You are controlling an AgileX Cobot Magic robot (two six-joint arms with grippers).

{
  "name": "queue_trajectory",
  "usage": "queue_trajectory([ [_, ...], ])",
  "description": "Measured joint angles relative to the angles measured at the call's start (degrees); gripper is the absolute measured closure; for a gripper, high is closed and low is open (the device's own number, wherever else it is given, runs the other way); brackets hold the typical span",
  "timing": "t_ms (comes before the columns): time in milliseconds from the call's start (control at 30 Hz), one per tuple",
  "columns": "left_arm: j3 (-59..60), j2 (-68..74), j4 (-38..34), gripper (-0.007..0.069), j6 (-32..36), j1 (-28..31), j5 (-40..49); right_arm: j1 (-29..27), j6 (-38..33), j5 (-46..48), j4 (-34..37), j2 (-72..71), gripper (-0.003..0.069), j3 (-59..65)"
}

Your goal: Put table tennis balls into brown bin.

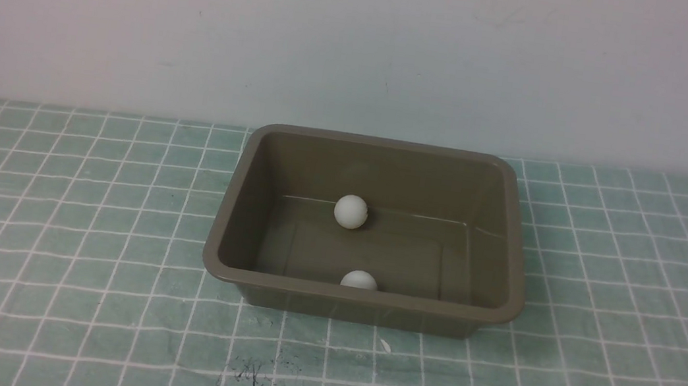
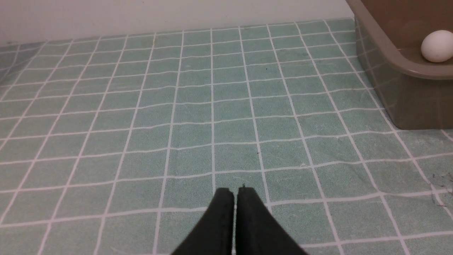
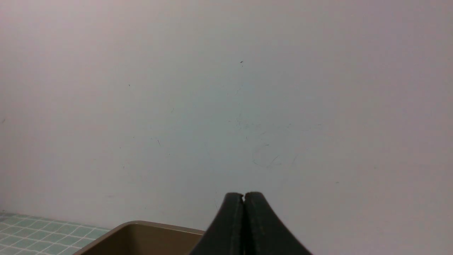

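Front view: the brown bin (image 1: 363,296) is recorded at centre frame, resting on the green checked cloth (image 1: 49,214). The pale wall (image 1: 364,43) fills the upper third.

Both table tennis balls are noted inside the bin. The far ball (image 1: 351,212) sits at the foot of the back wall, slightly left of centre. The near ball (image 1: 359,280) lies directly below it in frame, its lower half hidden by the front rim. The two are apart.

Left wrist view: the left gripper (image 2: 235,193) is clenched, fingertips together, nothing held, over the cloth. A bin corner (image 2: 407,67) is caught, with one ball (image 2: 437,46) in it.

Right wrist view: the right gripper (image 3: 244,196) is closed tight and empty, facing the wall, with part of the bin rim (image 3: 141,225) in view.
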Motion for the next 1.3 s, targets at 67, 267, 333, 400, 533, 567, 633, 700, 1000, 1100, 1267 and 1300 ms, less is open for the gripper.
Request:
queue_trajectory([
  [67, 0.0, 0.0, 0.0, 0.0629, 0.0, 0.0, 0.0, 0.0, 0.0, 0.0, 0.0, 0.0, 0.0673, 0.0],
  [267, 0.0, 0.0, -0.2, 0.0629, 0.0, 0.0, 0.0, -0.3, 0.0, 0.5, -0.2, 0.0, 0.0673, 0.2],
  [333, 0.0, 0.0, -0.2, 0.0629, 0.0, 0.0, 0.0, -1.5, 0.0, 0.9, -0.2, 0.0, 0.0673, 0.7],
  [400, 0.0, 0.0, -0.2, 0.0629, 0.0, 0.0, 0.0, -6.0, 0.0, 1.9, -0.2, 0.0, 0.0673, 3.5],
  [533, 0.0, 0.0, -0.2, 0.0629, 0.0, 0.0, 0.0, -12.9, 0.0, 2.8, -0.2, 0.0, 0.0673, 10.5],
  [567, 0.0, 0.0, -0.2, 0.0629, 0.0, 0.0, 0.0, -15.4, 0.0, 3.1, -0.2, 0.0, 0.0673, 14.3],
  [633, 0.0, 0.0, -0.2, 0.0629, 0.0, 0.0, 0.0, -17.4, 0.0, 3.7, -0.2, 0.0, 0.0673, 18.2],
  [700, 0.0, 0.0, -0.3, 0.0629, 0.0, 0.0, 0.0, -19.1, 0.1, 4.8, -0.2, 0.0, 0.0673, 19.7],
  [1000, 0.0, 0.0, -0.3, 0.0629, 0.0, 0.0, 0.0, -20.1, 0.1, 4.7, -0.2, 0.0, 0.0673, 19.7],
  [1100, 0.0, 0.0, -0.3, 0.0629, 0.0, 0.0, 0.0, -20.1, 0.1, 4.7, -0.2, 0.0, 0.0673, 19.7],
  [1267, 0.0, 0.0, -0.3, 0.0629, 0.0, 0.0, 0.0, -20.1, 0.1, 4.7, -0.2, 0.0, 0.0673, 19.7],
  [1300, 0.0, 0.0, -0.3, 0.0629, 0.0, 0.0, 0.0, -20.1, 0.1, 4.7, -0.2, 0.0, 0.0673, 19.7],
])
